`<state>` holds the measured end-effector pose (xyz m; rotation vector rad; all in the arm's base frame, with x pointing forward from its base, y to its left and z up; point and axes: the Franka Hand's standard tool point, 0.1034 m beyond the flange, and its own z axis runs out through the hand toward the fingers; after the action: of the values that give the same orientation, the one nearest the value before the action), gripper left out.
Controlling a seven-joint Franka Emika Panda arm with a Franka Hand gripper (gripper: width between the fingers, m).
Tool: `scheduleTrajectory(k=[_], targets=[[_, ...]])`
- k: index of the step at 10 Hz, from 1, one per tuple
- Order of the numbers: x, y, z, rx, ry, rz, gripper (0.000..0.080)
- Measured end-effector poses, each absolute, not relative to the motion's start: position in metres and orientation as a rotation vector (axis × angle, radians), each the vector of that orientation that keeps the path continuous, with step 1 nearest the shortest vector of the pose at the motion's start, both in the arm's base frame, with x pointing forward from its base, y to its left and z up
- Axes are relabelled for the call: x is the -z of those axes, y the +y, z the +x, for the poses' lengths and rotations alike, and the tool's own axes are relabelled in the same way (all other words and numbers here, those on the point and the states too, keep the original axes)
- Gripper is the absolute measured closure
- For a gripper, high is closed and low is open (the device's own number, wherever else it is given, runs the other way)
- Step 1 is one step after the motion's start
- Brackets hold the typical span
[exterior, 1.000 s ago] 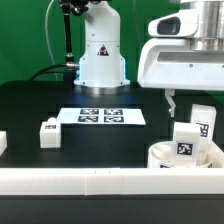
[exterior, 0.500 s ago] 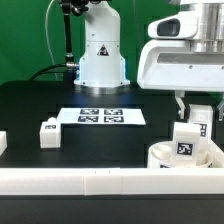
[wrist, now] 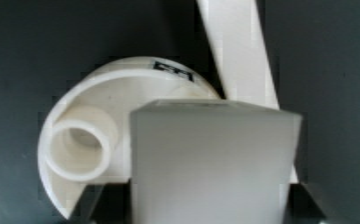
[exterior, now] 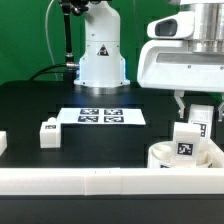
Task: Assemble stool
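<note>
The round white seat disc point(exterior: 163, 157) lies at the exterior view's lower right, and a tagged white leg point(exterior: 186, 140) stands upright on it. Just behind it, my gripper point(exterior: 198, 108) straddles a second tagged leg point(exterior: 204, 119), one finger on each side. In the wrist view that leg point(wrist: 212, 150) fills the gap of the gripper point(wrist: 212, 205), and both dark fingers touch its sides. The seat point(wrist: 92, 105), with a round hole, lies beyond it. I cannot tell whether the held leg rests on the table.
Another leg point(exterior: 47, 132) stands on the black table at the exterior view's left, and the end of the white border rail's side piece shows at the left edge. The marker board point(exterior: 100, 116) lies mid-table. The white border rail point(exterior: 100, 181) runs along the front. The robot base point(exterior: 102, 55) stands behind.
My gripper closed around the rear leg, with fingers now on both its sides. Nothing else has changed in the last half second.
</note>
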<state>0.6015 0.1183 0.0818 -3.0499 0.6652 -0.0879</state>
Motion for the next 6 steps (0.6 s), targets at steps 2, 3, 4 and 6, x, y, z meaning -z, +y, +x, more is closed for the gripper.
scheduleTrajectory(k=[2, 3, 4, 6], targets=[[-0.0817, 0.1146, 0.6016, 0.104, 1.004, -2.914, 0.0462], [-0.0816, 0.1144, 0.6022, 0.112, 1.169, -2.832, 0.0462], [-0.0818, 0.1136, 0.6029, 0.126, 1.282, -2.761, 0.0462], [-0.0816, 0.1126, 0.6019, 0.123, 1.590, -2.546, 0.0462]])
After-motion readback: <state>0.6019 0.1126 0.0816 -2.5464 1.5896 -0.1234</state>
